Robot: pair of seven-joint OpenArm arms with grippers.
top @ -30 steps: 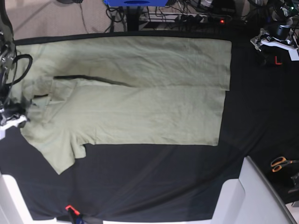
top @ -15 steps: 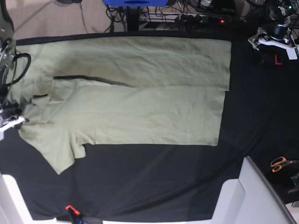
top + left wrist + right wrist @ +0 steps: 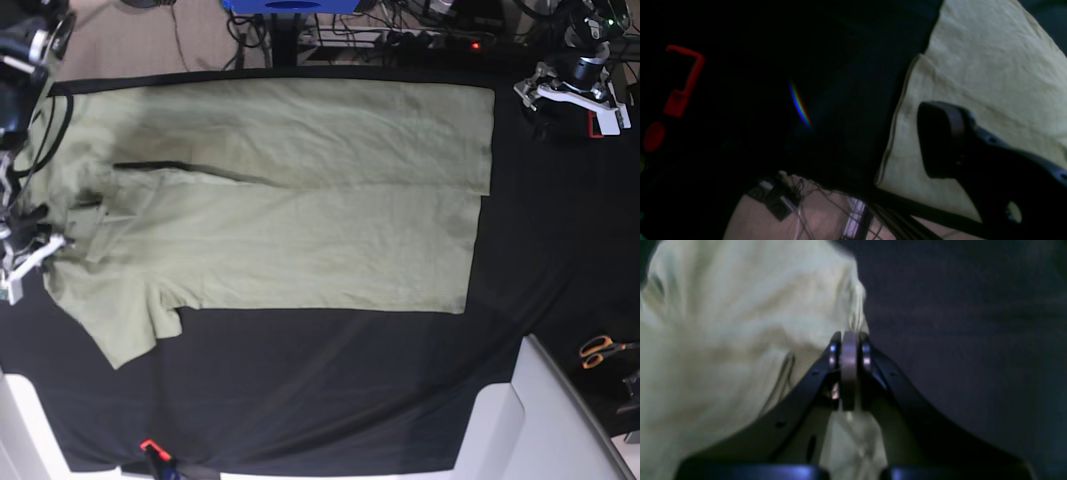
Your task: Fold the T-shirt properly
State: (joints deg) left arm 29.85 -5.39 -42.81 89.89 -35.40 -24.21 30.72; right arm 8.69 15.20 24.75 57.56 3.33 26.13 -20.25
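The pale sage-green T-shirt point(image 3: 300, 200) lies flat on the black table covering point(image 3: 330, 370), its far long side folded in, neck end at the left, hem at the right. My right gripper point(image 3: 28, 255) is at the shirt's left edge by the shoulder. In the right wrist view its fingers point(image 3: 848, 340) are pressed together with shirt cloth point(image 3: 723, 340) gathered at the tips. My left gripper point(image 3: 562, 98) hovers over black cloth right of the far hem corner. The left wrist view shows one dark finger point(image 3: 940, 140) before the hem corner point(image 3: 990, 66); the other finger is unseen.
Orange-handled scissors point(image 3: 600, 350) lie at the right edge. A white raised surface point(image 3: 545, 420) fills the front right corner. A red bracket point(image 3: 595, 128) sits by the left gripper, also in the left wrist view point(image 3: 683, 83). Cables point(image 3: 400, 30) lie beyond the table's back edge.
My left gripper has moved left toward the shirt's far hem corner. My right gripper has shifted slightly, and the shirt's left edge and near sleeve moved a little with it.
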